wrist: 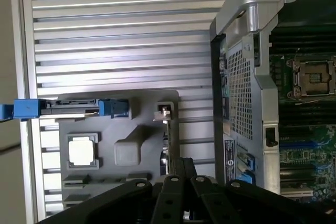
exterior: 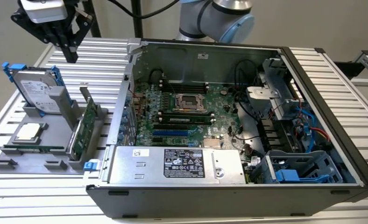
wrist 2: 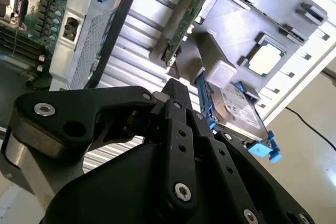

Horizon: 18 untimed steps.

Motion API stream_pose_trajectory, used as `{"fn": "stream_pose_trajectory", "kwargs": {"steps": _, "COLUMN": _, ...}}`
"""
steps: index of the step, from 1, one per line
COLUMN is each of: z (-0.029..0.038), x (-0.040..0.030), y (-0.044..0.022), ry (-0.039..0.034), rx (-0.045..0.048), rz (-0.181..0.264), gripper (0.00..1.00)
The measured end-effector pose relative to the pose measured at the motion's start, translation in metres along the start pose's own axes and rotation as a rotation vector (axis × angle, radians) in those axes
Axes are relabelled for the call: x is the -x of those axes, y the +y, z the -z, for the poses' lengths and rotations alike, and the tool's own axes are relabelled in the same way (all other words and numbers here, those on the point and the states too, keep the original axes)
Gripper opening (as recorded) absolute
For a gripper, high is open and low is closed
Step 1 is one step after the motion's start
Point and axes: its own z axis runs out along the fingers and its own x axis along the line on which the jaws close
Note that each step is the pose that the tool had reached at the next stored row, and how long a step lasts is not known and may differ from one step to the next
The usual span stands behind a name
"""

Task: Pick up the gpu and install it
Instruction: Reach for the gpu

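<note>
I see the claw point(exterior: 70, 56) clenched on nothing, hanging well above the gray holder point(exterior: 31, 162) on the slatted surface point(exterior: 22, 200). The gpu point(exterior: 84, 127) stands on edge in that holder, between the hard drive point(exterior: 38, 91) and the open computer case point(exterior: 190, 200).

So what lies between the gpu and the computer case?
In the first wrist view, just bare slatted table separates the gpu, upright in its gray holder, from the case.
</note>
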Motion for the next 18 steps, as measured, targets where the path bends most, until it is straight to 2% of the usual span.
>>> {"fn": "stream_pose_trajectory", "kwargs": {"steps": 13, "z": 0.0004, "x": -0.0181, "y": -0.0013, "ry": 0.0, "rx": -0.0001, "rz": 0.0, "gripper": 0.0}}
{"fn": "stream_pose_trajectory", "kwargs": {"steps": 18, "z": 0.0005, "x": -0.0199, "y": -0.0014, "ry": 0.0, "rx": 0.0, "rz": 0.0, "gripper": 0.0}}
